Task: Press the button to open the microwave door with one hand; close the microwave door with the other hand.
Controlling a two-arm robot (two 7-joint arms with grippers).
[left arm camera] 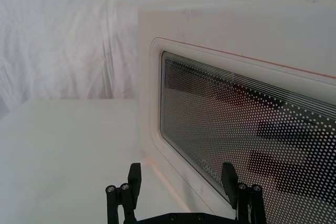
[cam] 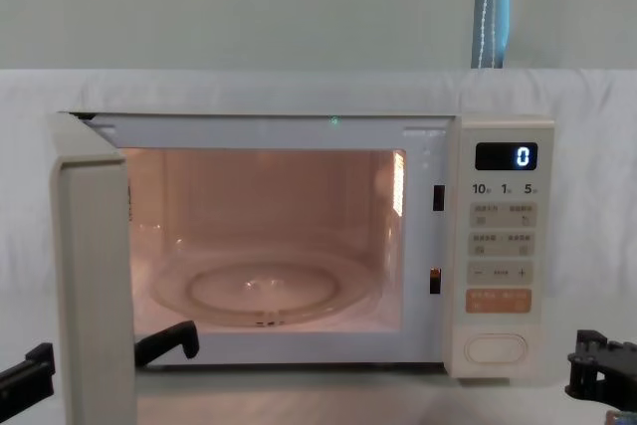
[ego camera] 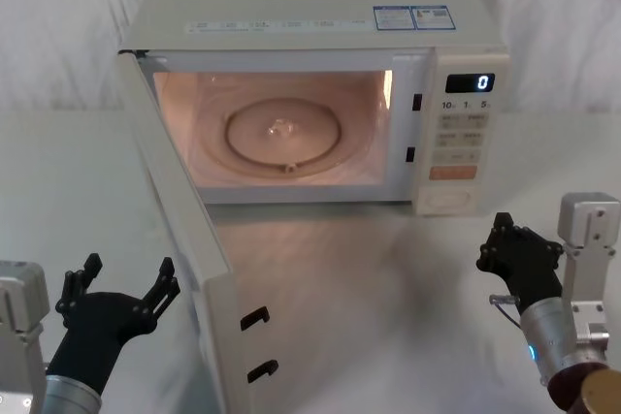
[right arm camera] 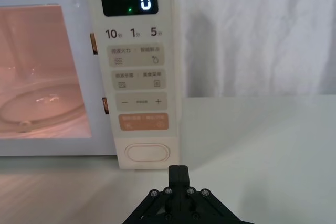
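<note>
Head view: the cream boxy microwave (ego camera: 310,36) stands with its lit cavity exposed, and the wide cream microwave door (ego camera: 184,239) with its dark glass window swung out toward the robot on its left-side hinge. The left black two-finger claw gripper (ego camera: 121,288) sits low, just beside the door's outer face, fingers splayed wide and empty. The door lies immediately to this gripper's right and slightly ahead, its long edge running from near the gripper away to the hinge. The right black claw gripper (ego camera: 505,239) hovers ahead of and below the control panel, fingers pinched together on nothing; the large cream pill-shaped button (ego camera: 449,198) lies forward of it and a little left.

Left wrist view: the spread fingertips (left arm camera: 135,174) face the window, near but apart from it.

Right wrist view: the button (right arm camera: 147,152) is straight ahead, untouched.

Chest view: the door's edge (cam: 95,276) stands upright to the right of the left gripper as seen from here.

The left arm is plainly nearer; closing likely calls for a sideways push rightward against the outer face.
</note>
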